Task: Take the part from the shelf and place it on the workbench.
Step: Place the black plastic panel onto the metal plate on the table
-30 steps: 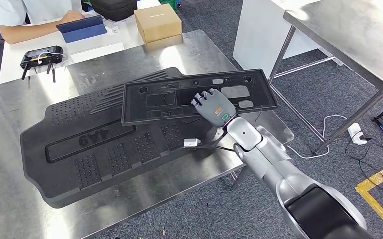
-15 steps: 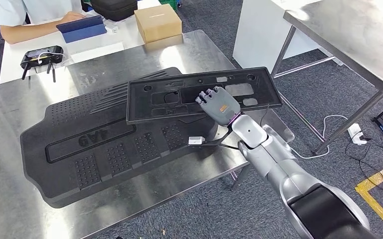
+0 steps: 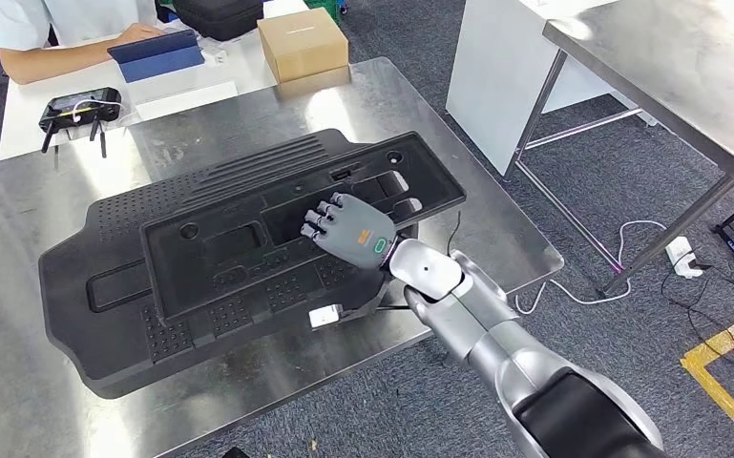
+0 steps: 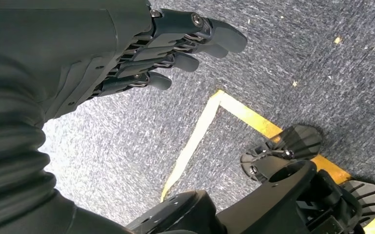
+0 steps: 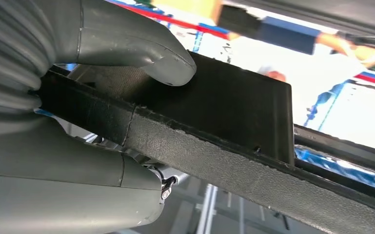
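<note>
Your long black moulded plastic panel (image 3: pixel 277 224) is in the right hand (image 3: pixel 353 229), gripped at its near long edge: the fingers (image 3: pixel 323 218) lie over its recessed top face, and the right wrist view shows the thick grey thumb (image 5: pixel 141 51) pressed on the panel's (image 5: pixel 214 122) other face, so it is pinched between thumb and fingers. From that hand the panel stretches out to both sides, tilted, over the large black ribbed rubber floor mat (image 3: pixel 105 315) lying on the stainless steel workbench (image 3: pixel 19 401). You cannot tell whether the panel touches the mat.

Your left hand (image 4: pixel 141 58) hangs above grey carpet (image 4: pixel 322 48) crossed by a yellow floor line (image 4: pixel 200 126), holding nothing, its fingers (image 4: pixel 195 48) loosely extended.

Beyond the right hand's fingertips, at the workbench's far edge, sits a brown cardboard box (image 3: pixel 303 43).
</note>
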Available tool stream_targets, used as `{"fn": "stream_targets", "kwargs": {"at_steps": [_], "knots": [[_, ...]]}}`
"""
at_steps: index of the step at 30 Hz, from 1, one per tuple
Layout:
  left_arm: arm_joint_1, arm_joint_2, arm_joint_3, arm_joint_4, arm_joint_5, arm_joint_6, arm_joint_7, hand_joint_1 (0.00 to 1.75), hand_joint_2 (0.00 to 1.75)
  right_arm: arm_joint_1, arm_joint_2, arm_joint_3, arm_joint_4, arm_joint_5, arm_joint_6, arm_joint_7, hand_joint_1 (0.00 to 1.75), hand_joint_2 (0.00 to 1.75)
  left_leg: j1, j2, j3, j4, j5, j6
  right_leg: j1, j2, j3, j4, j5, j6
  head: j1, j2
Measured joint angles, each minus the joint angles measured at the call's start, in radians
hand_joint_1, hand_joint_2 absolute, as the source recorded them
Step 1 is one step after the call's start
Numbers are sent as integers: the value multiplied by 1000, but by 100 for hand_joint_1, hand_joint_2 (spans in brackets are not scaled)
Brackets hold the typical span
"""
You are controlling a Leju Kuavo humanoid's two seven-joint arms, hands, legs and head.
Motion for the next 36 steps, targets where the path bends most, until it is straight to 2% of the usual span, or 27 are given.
{"fn": "stream_targets", "kwargs": {"at_steps": [4,11,15,21,26,36], "knots": [[-1,-1,0,0,-4,1,4,0,175,19,21,24,0,-39,0,-13,175,175,0,0,0,0,0,0,0,0,0,0,0,0,0,0],[-1,-1,0,0,-5,3,3,0,175,38,24,27,10,-97,0,-21,175,175,-1,0,0,0,0,0,-1,0,0,0,0,0,0,0],[0,-1,2,0,-5,8,1,0,175,31,25,3,70,-195,5,-31,175,175,-1,-1,0,0,0,0,-1,0,0,-1,0,0,0,0],[6,-1,9,0,-5,12,-3,0,175,4,12,-91,201,-375,159,-82,175,175,-1,0,0,0,0,0,-1,0,0,-1,0,0,0,0],[8,-2,19,0,-5,16,-6,0,175,-4,-2,-130,245,-383,171,-74,175,175,-1,0,0,0,0,0,-1,0,0,-1,0,0,0,0],[9,-6,29,-1,-10,23,-6,0,175,-8,-5,-136,271,-360,133,-32,175,175,-1,0,0,0,0,0,-1,0,0,-1,0,0,0,0]]}}
